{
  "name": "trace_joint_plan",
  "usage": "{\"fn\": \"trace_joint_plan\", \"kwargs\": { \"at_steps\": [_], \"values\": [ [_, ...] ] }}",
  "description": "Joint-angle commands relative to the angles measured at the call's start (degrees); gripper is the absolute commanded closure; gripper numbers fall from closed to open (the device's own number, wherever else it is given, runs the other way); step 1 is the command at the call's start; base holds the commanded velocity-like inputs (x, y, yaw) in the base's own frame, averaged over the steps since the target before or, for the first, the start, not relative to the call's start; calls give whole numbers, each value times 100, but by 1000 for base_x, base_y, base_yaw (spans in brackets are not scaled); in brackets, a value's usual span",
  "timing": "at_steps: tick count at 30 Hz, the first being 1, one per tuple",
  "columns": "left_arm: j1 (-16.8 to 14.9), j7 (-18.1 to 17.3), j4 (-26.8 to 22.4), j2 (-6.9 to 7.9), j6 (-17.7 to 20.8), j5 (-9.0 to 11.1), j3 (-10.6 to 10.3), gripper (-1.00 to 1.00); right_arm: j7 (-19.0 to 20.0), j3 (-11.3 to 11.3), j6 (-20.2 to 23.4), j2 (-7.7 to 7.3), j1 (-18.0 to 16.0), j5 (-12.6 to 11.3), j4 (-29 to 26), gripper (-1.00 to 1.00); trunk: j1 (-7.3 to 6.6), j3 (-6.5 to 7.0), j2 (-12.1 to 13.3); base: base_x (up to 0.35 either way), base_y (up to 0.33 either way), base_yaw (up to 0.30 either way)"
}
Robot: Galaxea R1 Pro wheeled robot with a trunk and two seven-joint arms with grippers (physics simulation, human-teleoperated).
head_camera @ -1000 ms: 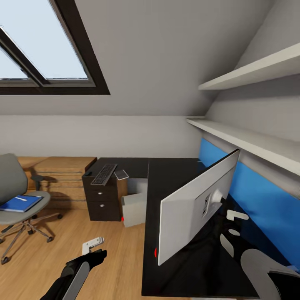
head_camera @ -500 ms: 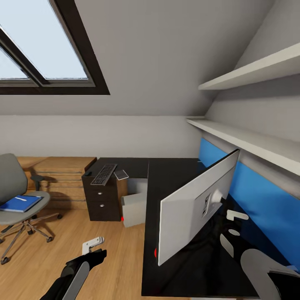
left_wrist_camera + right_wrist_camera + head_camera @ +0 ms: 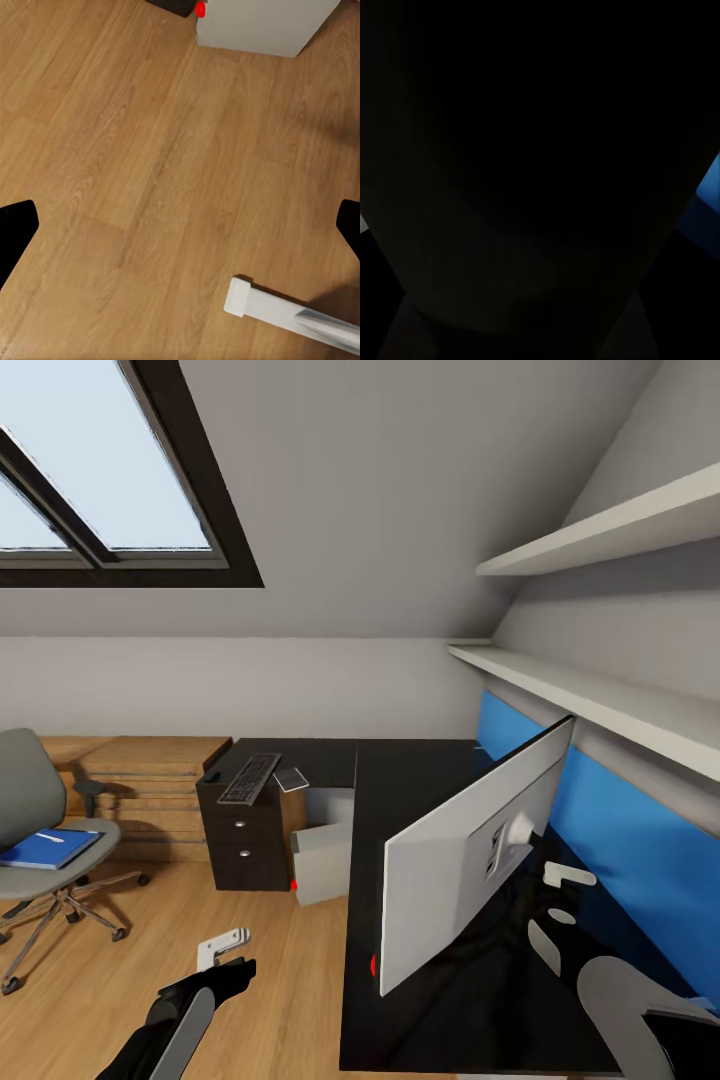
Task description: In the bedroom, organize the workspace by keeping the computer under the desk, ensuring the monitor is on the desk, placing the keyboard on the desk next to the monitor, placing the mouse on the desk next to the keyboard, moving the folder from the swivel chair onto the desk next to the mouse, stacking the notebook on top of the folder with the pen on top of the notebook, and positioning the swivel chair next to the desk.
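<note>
The monitor [image 3: 470, 860] is held over the black desk [image 3: 410, 780] with its white back toward me. My right gripper [image 3: 562, 898] holds the monitor's stand, and its wrist view is almost black, so its jaws are hidden. My left gripper [image 3: 222, 950] hangs open over the wooden floor with nothing between its fingers [image 3: 16, 225]. The keyboard [image 3: 250, 777], the notebook [image 3: 292, 778] and the small dark mouse [image 3: 212, 774] lie on the desk's far wing. The computer [image 3: 322, 860] [image 3: 262, 26] stands on the floor under the desk. The blue folder [image 3: 48, 848] with the pen [image 3: 52, 838] on it rests on the swivel chair [image 3: 30, 790].
A light wooden dresser [image 3: 150, 775] stands along the back wall behind the chair. Two white shelves [image 3: 600, 700] run above the desk over a blue wall panel [image 3: 640, 850]. A white bar [image 3: 259, 304] lies low over the floor near my left gripper. Open floor [image 3: 120, 980] lies between chair and desk.
</note>
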Motion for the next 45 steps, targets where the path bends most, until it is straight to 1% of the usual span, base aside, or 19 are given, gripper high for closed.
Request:
{"fn": "trace_joint_plan", "kwargs": {
  "at_steps": [1, 6, 15, 23, 35, 41, 45],
  "values": [
    [-4, 57, -8, 7, 6, 60, -21, -100, 22, -12, -38, 1, -9, -8, -9, 100, 1, -8, -8, 0, 0, 0],
    [-4, 57, -8, 7, 4, 60, -21, -100, 26, -10, -38, 1, -9, -8, -16, 100, 1, -8, -8, 33, -8, 0],
    [-4, 56, -8, 7, -21, 60, -27, -100, 26, -10, -38, 5, -9, -8, -19, 100, 1, -8, -8, 208, -148, 0],
    [-4, 49, -4, 1, -22, 60, -30, -100, 26, -10, -38, 1, -9, -8, -22, 100, 1, -8, -8, 8, -36, 0],
    [-4, 40, 1, 4, -18, 60, -29, -100, 20, -10, -38, 2, -9, -8, -17, 100, 1, -8, -8, 0, -244, 0],
    [-4, 40, 1, 7, -17, 60, -30, -100, 18, -10, -38, 4, -9, -8, -17, 100, 1, -8, -8, 3, -36, 0],
    [-4, 46, 1, 7, -22, 60, -30, -100, 19, -7, -43, 10, -9, -8, -18, 100, 1, -8, -8, 187, -4, 0]
  ]
}}
